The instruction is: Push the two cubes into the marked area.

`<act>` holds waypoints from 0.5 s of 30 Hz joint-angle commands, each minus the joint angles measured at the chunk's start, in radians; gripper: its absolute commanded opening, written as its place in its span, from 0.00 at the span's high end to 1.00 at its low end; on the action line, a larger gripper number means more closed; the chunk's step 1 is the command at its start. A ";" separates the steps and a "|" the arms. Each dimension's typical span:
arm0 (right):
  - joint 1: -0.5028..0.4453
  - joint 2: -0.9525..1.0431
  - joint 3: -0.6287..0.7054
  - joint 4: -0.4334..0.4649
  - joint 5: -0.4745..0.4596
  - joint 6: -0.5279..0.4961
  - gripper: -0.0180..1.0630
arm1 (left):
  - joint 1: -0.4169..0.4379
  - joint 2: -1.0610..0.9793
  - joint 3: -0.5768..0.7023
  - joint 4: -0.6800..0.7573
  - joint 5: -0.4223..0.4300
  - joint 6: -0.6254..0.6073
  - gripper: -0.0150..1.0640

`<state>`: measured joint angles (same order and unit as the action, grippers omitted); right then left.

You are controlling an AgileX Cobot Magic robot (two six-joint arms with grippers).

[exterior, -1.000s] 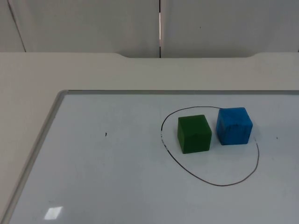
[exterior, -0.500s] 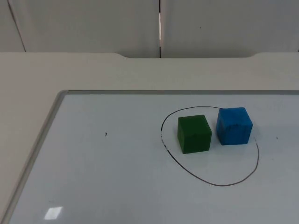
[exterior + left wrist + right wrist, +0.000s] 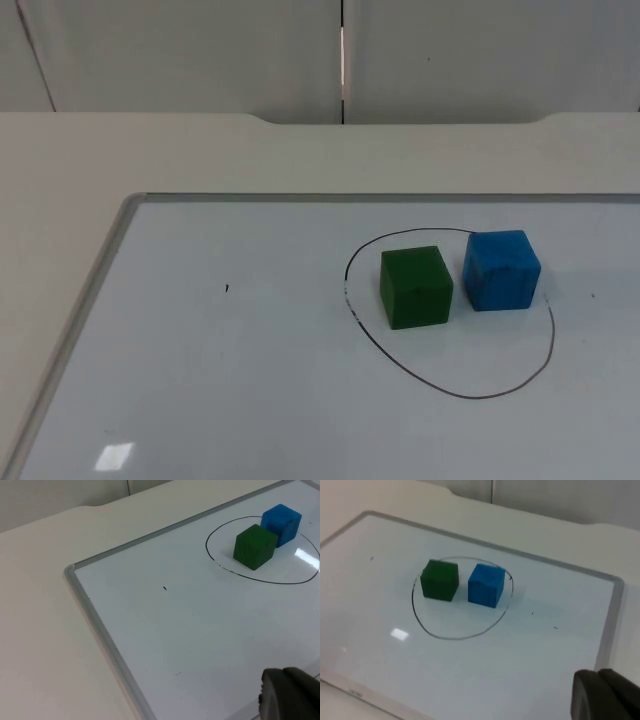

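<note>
Wide open whiteboard left of the drawn circle, green cube and blue cube side by side inside it, narrow gap between them

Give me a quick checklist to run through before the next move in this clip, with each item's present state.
1. Green cube inside the drawn ring: ok.
2. Blue cube inside the ring: ok; it sits near the ring's far edge, with the line passing around it.
3. Cubes apart, not stacked: ok, a gap shows between them.
4. Left gripper clear of the cubes: ok, well away.
5. Right gripper clear of the cubes: ok.
6. Both cubes flat on the whiteboard: ok.
</note>
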<state>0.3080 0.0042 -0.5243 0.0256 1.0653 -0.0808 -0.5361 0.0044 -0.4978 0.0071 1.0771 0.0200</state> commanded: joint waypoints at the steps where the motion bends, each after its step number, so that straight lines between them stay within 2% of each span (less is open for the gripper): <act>1: 0.004 -0.004 0.006 0.006 0.015 -0.017 0.98 | 0.003 -0.004 0.003 0.005 -0.001 0.001 0.99; 15: 0.004 -0.004 0.006 0.003 0.014 0.018 0.98 | 0.003 -0.004 0.003 0.005 -0.001 0.001 0.99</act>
<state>0.3080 0.0042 -0.5238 0.0274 1.0787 -0.0664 -0.5361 0.0044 -0.4978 0.0071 1.0771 0.0200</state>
